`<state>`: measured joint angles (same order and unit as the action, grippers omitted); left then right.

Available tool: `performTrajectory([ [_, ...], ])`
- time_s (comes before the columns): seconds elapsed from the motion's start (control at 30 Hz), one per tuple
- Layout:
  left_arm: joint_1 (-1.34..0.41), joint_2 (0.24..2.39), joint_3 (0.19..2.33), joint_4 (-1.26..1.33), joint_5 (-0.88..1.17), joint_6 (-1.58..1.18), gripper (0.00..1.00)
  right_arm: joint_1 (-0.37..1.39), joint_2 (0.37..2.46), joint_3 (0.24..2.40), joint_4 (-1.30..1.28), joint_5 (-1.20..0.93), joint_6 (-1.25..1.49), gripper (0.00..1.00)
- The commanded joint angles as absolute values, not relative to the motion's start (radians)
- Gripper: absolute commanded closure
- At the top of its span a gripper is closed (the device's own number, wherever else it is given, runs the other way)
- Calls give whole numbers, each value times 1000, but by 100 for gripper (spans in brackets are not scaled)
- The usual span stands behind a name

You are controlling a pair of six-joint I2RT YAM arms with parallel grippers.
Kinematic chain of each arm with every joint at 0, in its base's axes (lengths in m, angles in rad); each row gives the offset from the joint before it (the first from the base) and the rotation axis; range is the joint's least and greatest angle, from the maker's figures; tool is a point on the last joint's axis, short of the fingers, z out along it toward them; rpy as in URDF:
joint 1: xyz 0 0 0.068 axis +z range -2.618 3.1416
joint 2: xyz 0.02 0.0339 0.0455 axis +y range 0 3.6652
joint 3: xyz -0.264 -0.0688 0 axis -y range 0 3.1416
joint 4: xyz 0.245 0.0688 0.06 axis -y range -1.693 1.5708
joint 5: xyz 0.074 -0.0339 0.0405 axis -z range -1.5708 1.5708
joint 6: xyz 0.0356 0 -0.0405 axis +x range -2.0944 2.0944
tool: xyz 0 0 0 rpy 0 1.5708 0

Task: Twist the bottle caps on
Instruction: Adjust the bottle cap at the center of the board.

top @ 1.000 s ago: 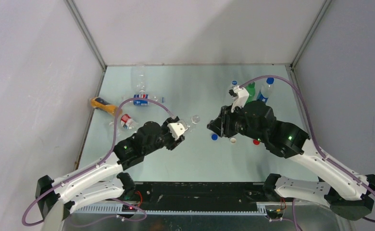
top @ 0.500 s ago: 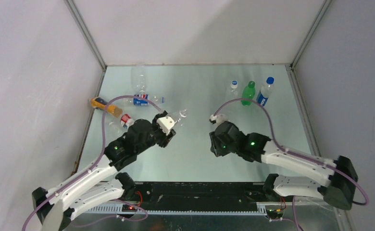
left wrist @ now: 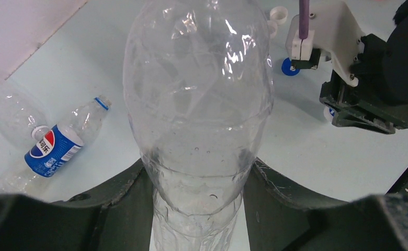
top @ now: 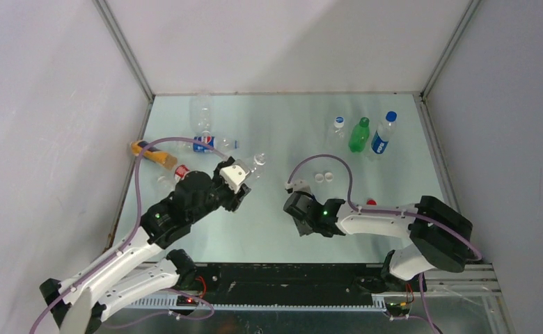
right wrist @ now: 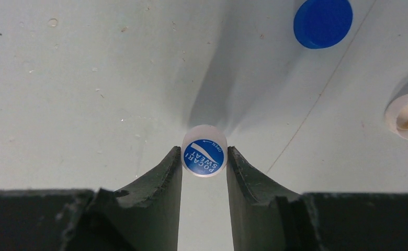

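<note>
Pulled right gripper [right wrist: 204,157] from far side to middle of table [top: 282,118], opening around cap [right wrist: 204,158]; gripping clear bottle [left wrist: 199,94] in left gripper [left wrist: 196,175]; mate next.

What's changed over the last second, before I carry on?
The right gripper, now opening around the white cap, swung back from the far upright bottles to the middle of the table. The left gripper, holding the clear bottle, drifted slightly left. The left grip didn't change; the lying bottles stayed put.

A lab booth, white walls [top: 276,42] enclosing the tabletop [top: 282,139]
</note>
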<state>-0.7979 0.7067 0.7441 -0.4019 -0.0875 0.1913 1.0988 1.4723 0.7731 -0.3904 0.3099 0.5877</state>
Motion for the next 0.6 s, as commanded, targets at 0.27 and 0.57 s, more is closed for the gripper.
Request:
performTrajectory([
  [0.27, -791, 731, 821, -399, -117, 210, 100, 1100, 1457, 808, -374, 232, 578, 41],
  [0.57, -785, 706, 829, -417, -146, 217, 100, 1039, 1350, 863, -510, 45, 150, 18],
])
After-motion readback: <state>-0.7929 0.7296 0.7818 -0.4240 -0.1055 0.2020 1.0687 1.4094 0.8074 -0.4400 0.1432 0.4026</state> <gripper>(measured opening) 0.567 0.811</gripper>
